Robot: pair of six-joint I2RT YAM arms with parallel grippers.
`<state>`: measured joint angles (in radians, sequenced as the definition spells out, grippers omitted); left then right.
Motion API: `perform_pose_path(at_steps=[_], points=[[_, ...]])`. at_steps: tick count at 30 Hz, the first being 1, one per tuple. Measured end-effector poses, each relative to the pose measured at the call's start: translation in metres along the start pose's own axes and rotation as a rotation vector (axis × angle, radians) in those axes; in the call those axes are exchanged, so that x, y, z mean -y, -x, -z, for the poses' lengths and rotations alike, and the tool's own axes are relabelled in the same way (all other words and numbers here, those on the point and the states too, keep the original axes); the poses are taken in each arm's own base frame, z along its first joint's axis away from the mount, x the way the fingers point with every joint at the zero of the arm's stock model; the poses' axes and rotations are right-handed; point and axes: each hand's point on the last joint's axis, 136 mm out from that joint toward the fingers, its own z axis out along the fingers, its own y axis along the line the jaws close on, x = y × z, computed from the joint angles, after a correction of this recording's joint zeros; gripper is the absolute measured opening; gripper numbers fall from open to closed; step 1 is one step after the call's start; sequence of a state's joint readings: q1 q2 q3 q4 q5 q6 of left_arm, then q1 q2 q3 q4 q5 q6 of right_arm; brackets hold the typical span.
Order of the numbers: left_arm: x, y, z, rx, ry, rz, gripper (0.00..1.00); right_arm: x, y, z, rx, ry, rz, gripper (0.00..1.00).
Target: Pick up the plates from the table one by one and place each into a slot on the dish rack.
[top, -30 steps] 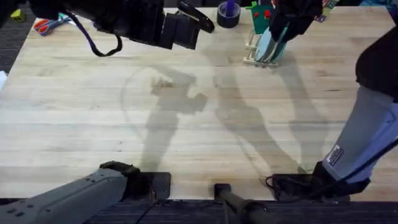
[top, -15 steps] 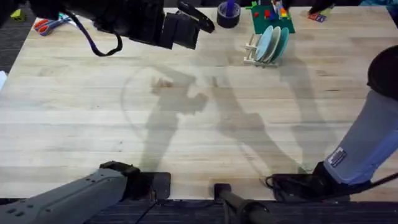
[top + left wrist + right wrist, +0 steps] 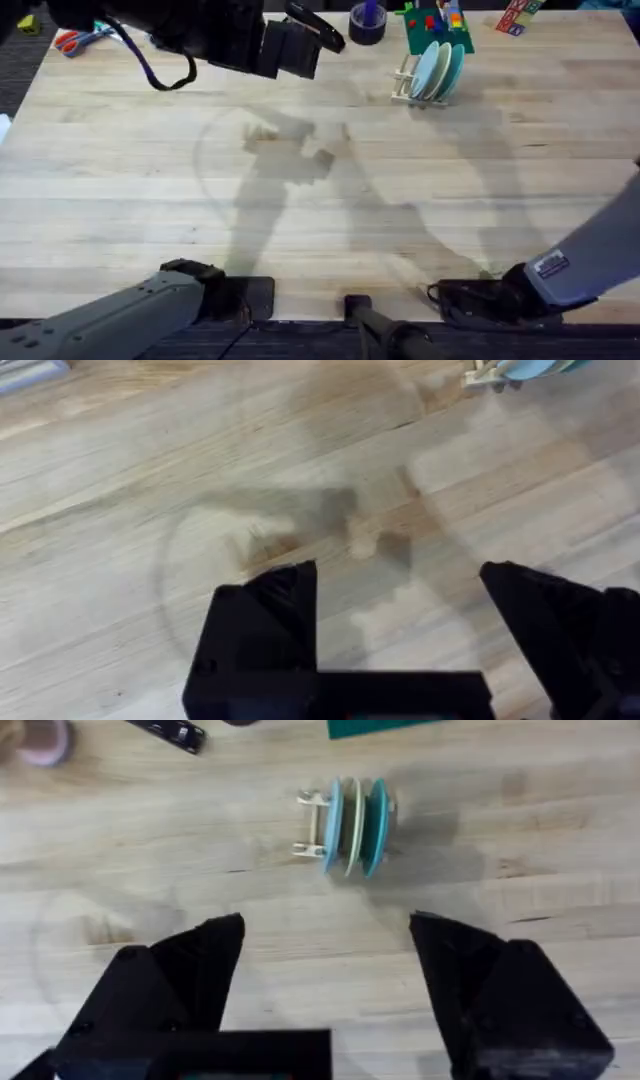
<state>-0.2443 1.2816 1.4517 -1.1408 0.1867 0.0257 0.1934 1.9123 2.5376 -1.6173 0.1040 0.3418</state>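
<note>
Wood of the desk: pale planks with visible grain make the desk [image 3: 330, 220]; no plate lies flat on the part of it that can be seen.
Dish rack: the small wooden dish rack [image 3: 312, 822] stands on the desk, well apart from both claws and beyond the tips of the right claw in the right wrist view.
Plates: three plates [image 3: 352, 825] stand on edge in the rack, side by side in neighbouring slots; two look blue or teal and the middle one is paler.
Right claw: the right claw [image 3: 325, 955] hangs above bare desk with its jaws wide apart and nothing between them.
Left claw: the left claw [image 3: 400, 610] is also spread wide and empty, over bare wood, with the rack far off past one of its fingertips.
Other things: a green tray [image 3: 437, 27] with coloured blocks sits just behind the rack, and a dark cup with something blue-purple in it is beside it.
Step in hand: the placing seems finished, since every plate seen is in a slot and both claws are free.
Next move: probably only a check that no plate is left outside the views, then both arms can go to rest; if one is found, the nearer claw must go down over its rim.
</note>
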Motion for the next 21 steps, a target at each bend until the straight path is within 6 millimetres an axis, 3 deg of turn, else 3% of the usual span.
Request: perform_pose_path(at_steps=[6,13,21], points=[[0.000,0.000,0.000,0.000,0.000,0.000,0.993,0.004,-0.028,0.036,0.023,0.015,0.043,0.995],[0.000,0.000,0.000,0.000,0.000,0.000,0.994,0.029,-0.084,0.042,-0.062,-0.039,0.070,0.995],[0.000,0.000,0.000,0.000,0.000,0.000,0.994,0.056,-0.166,0.047,-0.150,-0.042,0.078,0.994]])
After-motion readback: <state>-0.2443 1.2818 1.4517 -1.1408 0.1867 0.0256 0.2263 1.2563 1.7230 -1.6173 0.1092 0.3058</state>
